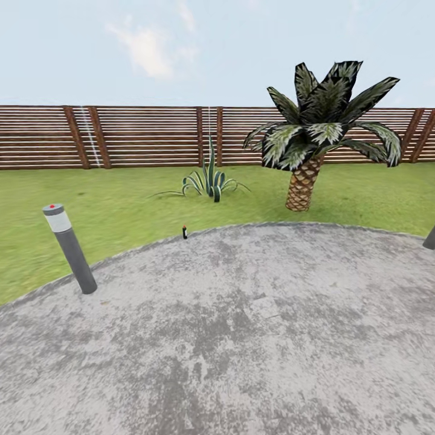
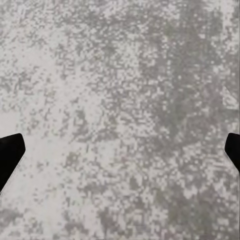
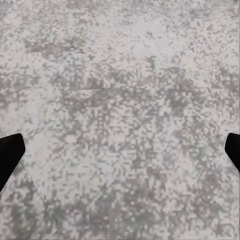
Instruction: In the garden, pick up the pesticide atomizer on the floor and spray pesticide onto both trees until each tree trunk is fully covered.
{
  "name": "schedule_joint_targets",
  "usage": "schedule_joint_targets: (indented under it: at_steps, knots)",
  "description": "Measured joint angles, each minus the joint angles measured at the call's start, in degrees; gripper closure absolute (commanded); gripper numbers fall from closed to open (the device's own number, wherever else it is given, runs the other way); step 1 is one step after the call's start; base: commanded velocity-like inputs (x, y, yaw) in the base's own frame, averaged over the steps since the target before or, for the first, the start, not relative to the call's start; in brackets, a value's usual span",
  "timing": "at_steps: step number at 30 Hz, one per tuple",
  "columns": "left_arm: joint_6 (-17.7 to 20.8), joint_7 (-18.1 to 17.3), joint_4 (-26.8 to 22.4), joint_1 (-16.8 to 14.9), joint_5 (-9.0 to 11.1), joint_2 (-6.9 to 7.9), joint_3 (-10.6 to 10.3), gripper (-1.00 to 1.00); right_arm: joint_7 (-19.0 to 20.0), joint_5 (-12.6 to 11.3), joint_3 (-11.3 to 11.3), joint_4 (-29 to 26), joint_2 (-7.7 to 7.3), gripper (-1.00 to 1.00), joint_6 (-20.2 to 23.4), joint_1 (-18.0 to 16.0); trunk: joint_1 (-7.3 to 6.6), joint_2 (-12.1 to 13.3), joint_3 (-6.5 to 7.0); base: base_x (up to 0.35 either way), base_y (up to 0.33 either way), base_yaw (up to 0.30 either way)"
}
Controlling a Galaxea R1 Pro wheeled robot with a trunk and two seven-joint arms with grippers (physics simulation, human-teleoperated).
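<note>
A tiny dark upright object, apparently the pesticide atomizer (image 1: pixel 185 232), stands far ahead where the grey paving meets the lawn of the garden (image 1: pixel 121 205). A palm tree and its trunk are in view. In the left wrist view, my left gripper (image 2: pixel 120 155) is open, its black fingertips (image 2: pixel 10 155) wide apart over bare mottled paving. My right gripper (image 3: pixel 120 155) is likewise open above the paving, with nothing between its fingertips (image 3: pixel 10 155).
A grey bollard light (image 1: pixel 71 249) leans at the paving's left edge, and another post (image 1: pixel 429 238) is at the right edge. A short palm (image 1: pixel 305 175) and a spiky agave (image 1: pixel 209 180) grow on the lawn before the slatted wooden fence (image 1: pixel 145 136).
</note>
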Motion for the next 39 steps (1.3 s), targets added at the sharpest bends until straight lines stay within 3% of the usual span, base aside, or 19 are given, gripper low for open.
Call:
schedule_joint_targets:
  at_steps: [30, 39]
  knots:
    - [0.0, 0.0, 0.0, -0.02, 0.0, 0.0, 0.0, -1.0, -0.14, 0.06, 0.03, -0.09, -0.02, -1.0, -0.03, 0.0, 0.0, 0.0, 0.0, 0.339, 0.025, 0.001]
    - [0.0, 0.0, 0.0, 0.01, 0.02, 0.0, 0.0, -1.0, -0.19, 0.04, 0.0, -0.09, -0.02, -1.0, -0.03, 0.0, 0.0, 0.0, 0.0, 0.339, 0.081, 0.128]
